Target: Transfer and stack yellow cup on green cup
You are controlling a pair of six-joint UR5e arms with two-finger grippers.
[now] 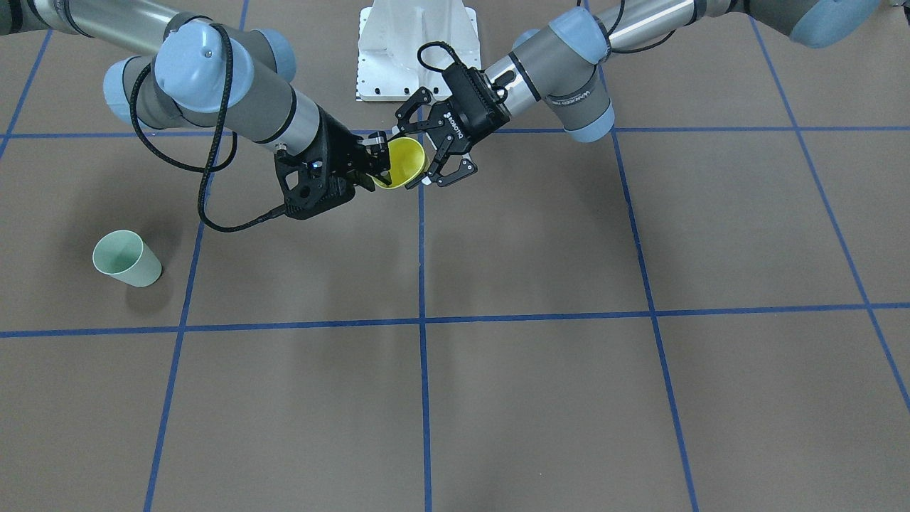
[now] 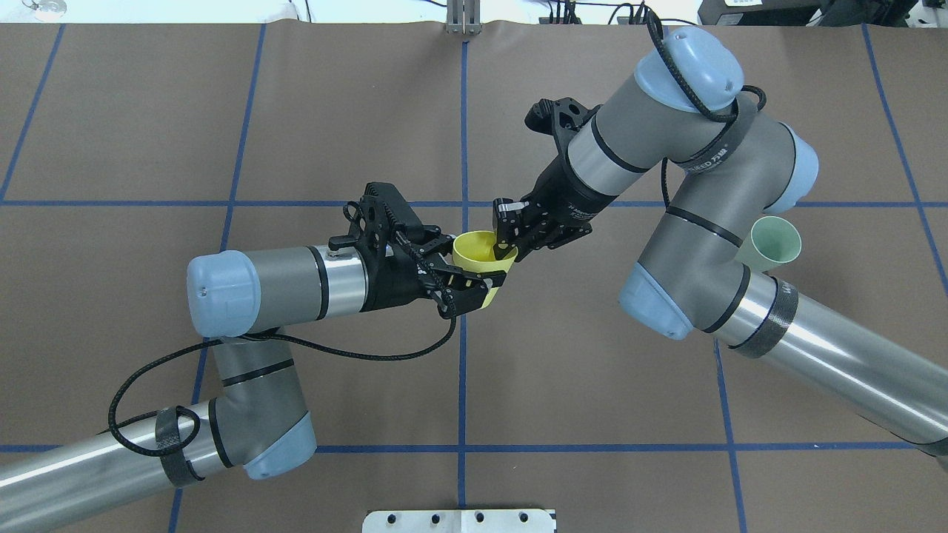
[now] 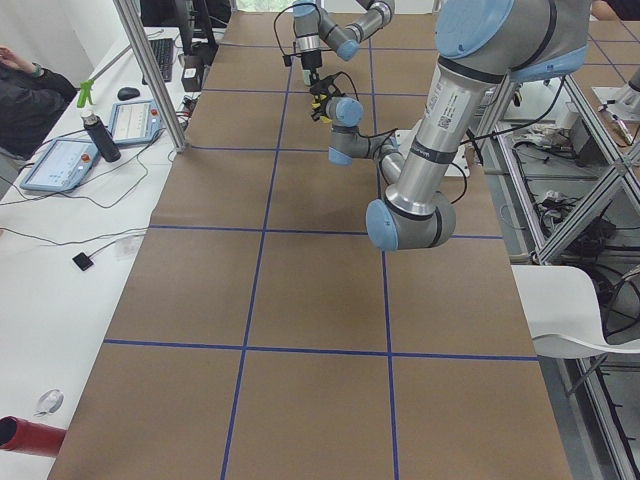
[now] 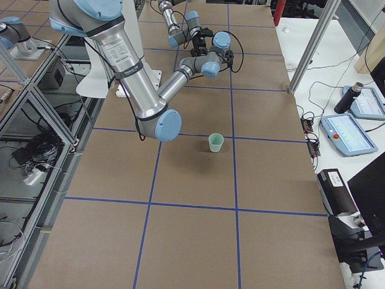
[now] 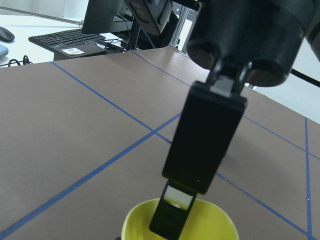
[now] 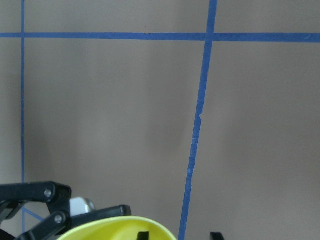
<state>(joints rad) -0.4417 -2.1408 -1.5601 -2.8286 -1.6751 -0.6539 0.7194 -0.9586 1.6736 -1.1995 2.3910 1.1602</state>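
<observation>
The yellow cup [image 1: 405,158] hangs tilted in the air above the table's middle, near the robot's base, between both grippers. My left gripper [image 1: 411,158] straddles its body, with a finger touching each side [image 2: 466,272]. My right gripper [image 1: 378,159] is closing on the cup's rim with one finger inside it [image 2: 506,238]. That finger shows dipping into the cup [image 5: 210,225] in the left wrist view. The green cup [image 1: 128,259] stands upright on the table on my right side. In the overhead view it [image 2: 778,243] is partly hidden behind my right arm.
A brown table [image 1: 540,398] with a blue tape grid. The white base plate [image 1: 416,50] sits at the robot's edge. Both forearms meet over the middle. Operators' desks with tablets and a bottle [image 4: 349,99] lie beyond the far side.
</observation>
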